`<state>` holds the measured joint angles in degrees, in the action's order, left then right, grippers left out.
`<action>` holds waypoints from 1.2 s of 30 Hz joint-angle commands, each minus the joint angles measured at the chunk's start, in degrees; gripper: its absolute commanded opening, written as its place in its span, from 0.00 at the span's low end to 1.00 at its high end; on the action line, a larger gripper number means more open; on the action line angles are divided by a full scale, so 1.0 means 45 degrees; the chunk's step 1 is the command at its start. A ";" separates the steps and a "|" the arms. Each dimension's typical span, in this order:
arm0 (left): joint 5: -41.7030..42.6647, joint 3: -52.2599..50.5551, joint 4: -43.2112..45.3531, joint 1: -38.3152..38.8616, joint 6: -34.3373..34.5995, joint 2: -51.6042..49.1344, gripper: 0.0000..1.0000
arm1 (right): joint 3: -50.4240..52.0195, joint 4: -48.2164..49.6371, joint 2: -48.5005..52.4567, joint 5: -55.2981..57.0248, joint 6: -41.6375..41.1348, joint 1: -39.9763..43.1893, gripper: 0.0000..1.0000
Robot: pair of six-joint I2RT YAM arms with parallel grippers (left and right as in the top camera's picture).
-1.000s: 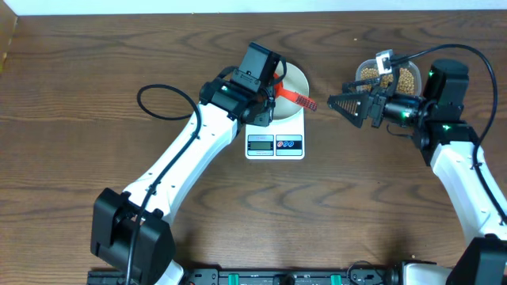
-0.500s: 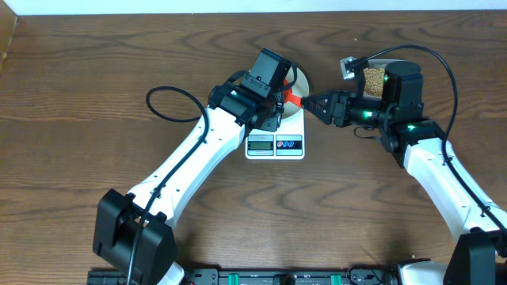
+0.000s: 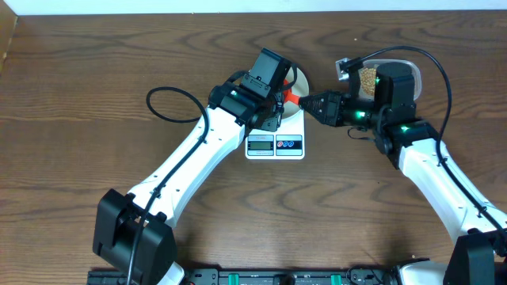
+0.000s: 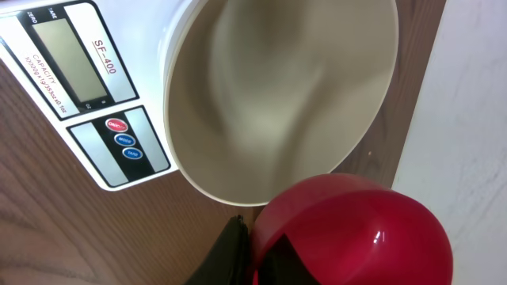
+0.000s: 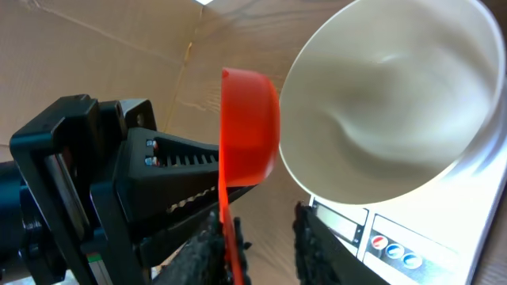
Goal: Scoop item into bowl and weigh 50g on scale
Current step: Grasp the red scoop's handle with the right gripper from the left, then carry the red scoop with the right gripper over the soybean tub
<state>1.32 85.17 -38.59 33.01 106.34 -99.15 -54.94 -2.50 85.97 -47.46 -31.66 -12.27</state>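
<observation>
An empty white bowl (image 4: 277, 87) (image 5: 380, 103) rests on the white scale (image 3: 275, 145) (image 4: 79, 63). My left gripper (image 3: 277, 101) (image 4: 249, 237) is shut on a red scoop (image 3: 293, 96) (image 4: 348, 229) at the bowl's (image 3: 299, 79) near rim. The scoop (image 5: 249, 127) is seen edge-on in the right wrist view, with its handle running down between my right gripper's (image 5: 261, 237) (image 3: 310, 103) fingers. One finger (image 5: 210, 245) touches the handle and the other stands apart, so the jaws are open. Tan beans (image 3: 367, 77) lie in a clear tub behind my right arm.
A black cable (image 3: 170, 107) loops above the wood table left of my left arm. The tub's rim (image 3: 416, 67) shows at the back right, mostly covered by my right wrist. A pale wall edge (image 3: 158, 6) runs along the table's far side.
My right gripper swung left from the tub to the scoop's handle, and its jaws narrowed around it. The left arm shifted slightly at first, then held still.
</observation>
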 commanded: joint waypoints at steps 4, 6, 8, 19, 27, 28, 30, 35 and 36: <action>-0.0112 0.0126 -0.0049 -0.0019 0.0063 -0.0117 0.07 | -0.0170 0.0015 0.0068 0.0102 -0.0010 -0.0083 0.17; -0.0112 0.0126 -0.0063 -0.0019 0.0063 -0.0117 0.07 | -0.0170 0.0019 0.0068 0.0097 -0.0010 -0.0083 0.11; -0.0112 0.0121 -0.0092 -0.0019 0.0063 -0.0117 0.07 | -0.0170 0.0034 0.0068 0.0102 -0.0010 -0.0083 0.04; -0.0117 0.0121 -0.0355 -0.0019 0.0053 -0.0117 0.73 | -0.0170 0.0126 0.0068 0.0238 -0.0005 0.0121 0.01; -0.0636 0.0126 0.0126 -0.0151 -0.2948 -0.0107 0.74 | -0.0170 0.0044 0.0063 0.0160 0.0121 0.1001 0.01; -0.0879 0.0126 0.0335 -0.0194 -0.3983 -0.0107 0.74 | -0.0170 -0.0029 0.0063 0.0175 0.0204 0.1161 0.01; -0.1379 0.0126 0.0767 -0.0282 -0.6455 -0.0107 0.74 | -0.0170 -0.0175 0.0063 0.0180 0.0563 0.1554 0.01; -0.1846 0.0126 0.1413 -0.0617 -1.2750 -0.0049 0.72 | -0.0175 -0.0257 0.0029 0.0126 0.1608 0.2497 0.01; -0.1846 0.0126 0.1399 -0.0695 -1.3313 -0.0019 0.72 | -0.0175 -0.0257 0.0010 0.0073 0.1715 0.2633 0.01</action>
<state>-4.08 85.17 -32.45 31.05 68.12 -99.22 -54.94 -3.64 85.97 -46.59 -27.79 -1.89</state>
